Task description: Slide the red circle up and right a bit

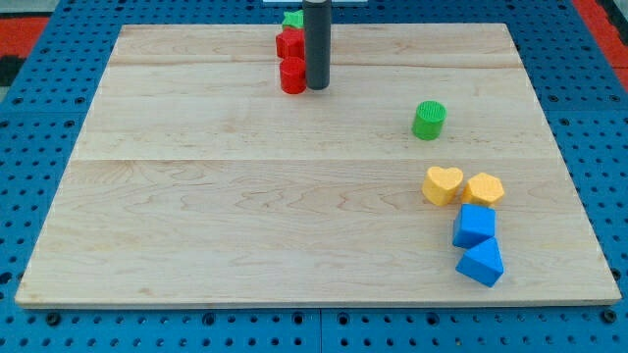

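The red circle (292, 75) is a short red cylinder near the view's top, left of centre. My tip (317, 87) stands right against its right side, touching or nearly so. A second red block (288, 43) of unclear shape sits just above the circle, touching it. A green block (292, 18) peeks out above that one at the board's top edge, partly hidden by my rod.
A green cylinder (429, 120) stands at the right of centre. A yellow heart (443, 184) and a yellow hexagon-like block (484, 188) sit lower right, with two blue blocks (475, 226) (480, 263) below them. The wooden board (196, 216) lies on a blue pegboard.
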Robot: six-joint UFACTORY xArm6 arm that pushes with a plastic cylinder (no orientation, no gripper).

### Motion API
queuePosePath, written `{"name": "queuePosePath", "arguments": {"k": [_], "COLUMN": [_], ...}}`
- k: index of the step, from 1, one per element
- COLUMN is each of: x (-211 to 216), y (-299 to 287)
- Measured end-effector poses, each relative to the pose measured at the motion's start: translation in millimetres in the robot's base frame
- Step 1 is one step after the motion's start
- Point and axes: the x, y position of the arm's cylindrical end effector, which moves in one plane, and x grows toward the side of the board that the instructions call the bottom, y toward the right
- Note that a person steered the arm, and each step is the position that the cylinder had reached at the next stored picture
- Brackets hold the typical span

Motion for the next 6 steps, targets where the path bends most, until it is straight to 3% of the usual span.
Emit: {"name": "queuePosePath", "arguments": {"k": [1,2,5,6], "x": [29.0,31.7,-32.8,-37.2], "y": [-0.6,-59.4,-50.9,-47.4]}}
